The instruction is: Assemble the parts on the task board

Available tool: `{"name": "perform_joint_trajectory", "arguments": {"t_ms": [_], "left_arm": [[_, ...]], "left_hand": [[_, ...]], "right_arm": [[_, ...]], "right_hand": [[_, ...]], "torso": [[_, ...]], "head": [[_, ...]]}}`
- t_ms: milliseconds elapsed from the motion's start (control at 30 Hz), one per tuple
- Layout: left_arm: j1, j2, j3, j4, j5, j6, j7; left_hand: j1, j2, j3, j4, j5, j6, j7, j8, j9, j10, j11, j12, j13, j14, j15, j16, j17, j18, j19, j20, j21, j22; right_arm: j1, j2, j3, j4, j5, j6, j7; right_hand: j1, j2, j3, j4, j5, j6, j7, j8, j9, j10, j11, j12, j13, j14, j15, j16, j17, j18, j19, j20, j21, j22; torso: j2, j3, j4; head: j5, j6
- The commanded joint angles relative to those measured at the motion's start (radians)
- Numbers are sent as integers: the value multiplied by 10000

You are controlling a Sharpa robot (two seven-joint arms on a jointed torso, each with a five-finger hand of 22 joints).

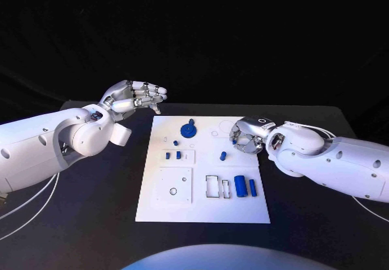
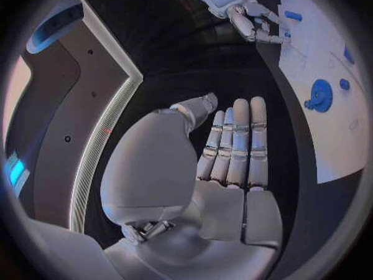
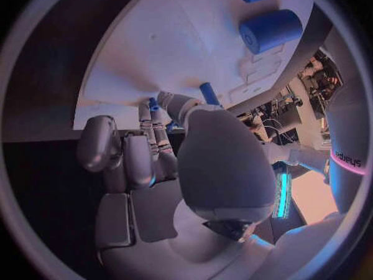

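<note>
- Where the matte black table [image 1: 97, 191] spreads, a flat white rectangular task board [image 1: 203, 211] lies at its middle, long side running near to far, surface smooth with shallow recessed outlines.
- Parts on the board: a blue toothed gear disc [image 1: 188, 130] toward the far edge; two small blue pegs [image 1: 172, 155] standing side by side in a raised square left of centre; one small blue peg [image 1: 223, 156] right of centre; a thick blue cylinder [image 1: 240, 186] and a thinner blue rod [image 1: 252, 188] lying side by side at the near right, just beside an empty rectangular slot.
- A raised white square plate with an oval hole [image 1: 175, 186] sits at the near left of the board.
- Left hand [image 1: 136, 97], silver and jointed: held above the table beyond the board's far left corner, apart from it. Fingers nearly straight, nothing seen between them; in the left wrist view the fingers [image 2: 235, 144] lie close together, straight, palm bare.
- Right hand [image 1: 245, 138]: over the board's far right edge, fingers bent down toward the surface. In the right wrist view a small blue piece [image 3: 208, 93] shows at the fingertips [image 3: 155, 115]; whether it is actually pinched I cannot tell.
- Open room: the board's near strip is bare white; black table margin lies on both sides, partly covered by the white forearms.
- The right forearm lies off the board's right edge, over the black table.
</note>
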Motion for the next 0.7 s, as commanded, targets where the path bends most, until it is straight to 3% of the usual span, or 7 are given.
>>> {"name": "perform_joint_trajectory", "arguments": {"t_ms": [33, 333, 700], "left_arm": [[9, 5, 9, 26, -70, 133, 27], [10, -2, 9, 39, -163, 123, -28], [10, -21, 9, 65, -225, 117, -72]], "left_hand": [[-103, 11, -57, 25, 12, -85, 13, -67, -15, -49, 12, 39, -11, 41, 30, -52, -17, 131, 42, 9, -48, -8], [-116, 10, -75, 22, 8, -125, 29, -80, -22, -88, 27, 38, -16, 33, 43, -58, -18, 130, 47, 18, -79, -29], [-120, 8, -89, 15, 6, -160, 42, -93, -28, -126, 39, 38, -20, 22, 53, -64, -19, 129, 49, 27, -106, -47]], "right_arm": [[-53, 6, -29, -3, -141, -52, -167], [-81, 79, -28, -61, -188, -94, -330], [-157, 186, -28, -131, -451, 225, -528]], "right_hand": [[-115, 38, 170, -59, -36, -14, -34, -38, -20, 267, -56, 85, 42, 120, -72, 74, 71, -126, 122, -26, 155, 550], [-147, 258, 607, -293, -372, 162, -122, 19, 17, 711, -171, 67, 94, 160, -168, 136, 165, -186, 267, -117, 450, 747], [-209, 266, 682, -389, -452, 264, -157, 75, 57, 794, -199, 19, 104, 170, -192, 148, 181, -210, 318, -143, 564, 822]], "torso": [[-1, -2, 6], [2, 5, 0], [-3, -2, -1]], "head": [[9, -10], [16, -47], [21, -115]]}}
